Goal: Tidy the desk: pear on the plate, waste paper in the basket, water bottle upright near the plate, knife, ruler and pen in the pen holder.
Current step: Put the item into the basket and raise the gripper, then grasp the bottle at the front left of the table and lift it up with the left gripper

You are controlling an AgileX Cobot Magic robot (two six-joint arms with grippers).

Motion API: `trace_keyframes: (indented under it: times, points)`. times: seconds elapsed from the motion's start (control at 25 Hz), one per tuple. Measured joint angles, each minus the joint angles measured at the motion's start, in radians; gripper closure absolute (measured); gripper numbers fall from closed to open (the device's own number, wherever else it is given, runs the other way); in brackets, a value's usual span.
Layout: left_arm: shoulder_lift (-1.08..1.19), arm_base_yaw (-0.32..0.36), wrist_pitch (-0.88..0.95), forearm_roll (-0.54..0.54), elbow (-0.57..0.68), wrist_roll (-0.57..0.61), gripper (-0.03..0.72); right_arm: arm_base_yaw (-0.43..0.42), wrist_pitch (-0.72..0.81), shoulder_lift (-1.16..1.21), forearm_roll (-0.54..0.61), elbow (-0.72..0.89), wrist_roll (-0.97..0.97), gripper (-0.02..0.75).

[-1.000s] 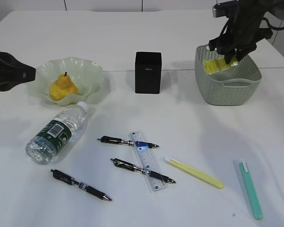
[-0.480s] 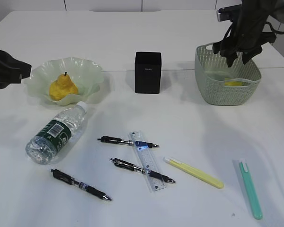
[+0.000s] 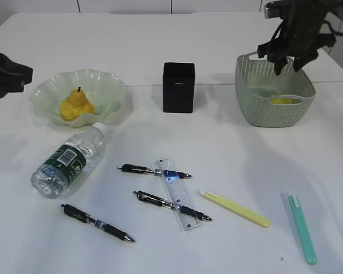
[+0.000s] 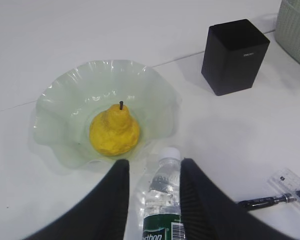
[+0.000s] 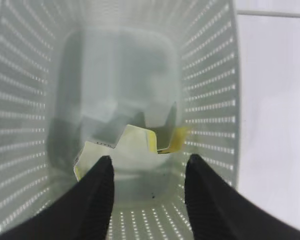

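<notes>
Since a second ago our right claw (image 3: 290, 61) has opened over the basket (image 3: 257, 108), spread and empty, leaving the yellow waste paper (image 5: 135, 142) on its floor. Our left claw (image 4: 152, 187) hangs spread, gripping nothing, to the left of the water bottle (image 3: 68, 160), which lies on its side just below the plate (image 3: 108, 85) holding the pear (image 3: 75, 106). We see pens, the ruler (image 3: 177, 194) and two cutters near the front edge of the surface (image 3: 246, 148); open room surrounds the pen holder (image 3: 179, 87).
</notes>
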Motion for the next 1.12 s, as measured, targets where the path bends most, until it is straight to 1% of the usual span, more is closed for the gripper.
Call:
trace_keyframes:
  times: [0.2, 0.4, 0.88, 1.12]
  points:
    - [-0.002, 0.000, -0.004, 0.000, 0.000, 0.000, 0.449, 0.000, 0.000, -0.062, 0.002, 0.000, 0.011, 0.388]
    - [-0.007, 0.000, -0.004, 0.000, 0.000, 0.000, 0.449, 0.000, 0.000, -0.097, 0.028, 0.000, 0.014, 0.388]
    - [-0.079, 0.000, -0.005, 0.000, 0.000, 0.000, 0.449, 0.000, 0.006, -0.144, 0.058, 0.000, 0.017, 0.386]
    - [-0.115, 0.000, -0.007, 0.000, 0.000, 0.000, 0.448, 0.000, 0.006, -0.205, 0.069, 0.013, 0.017, 0.386]
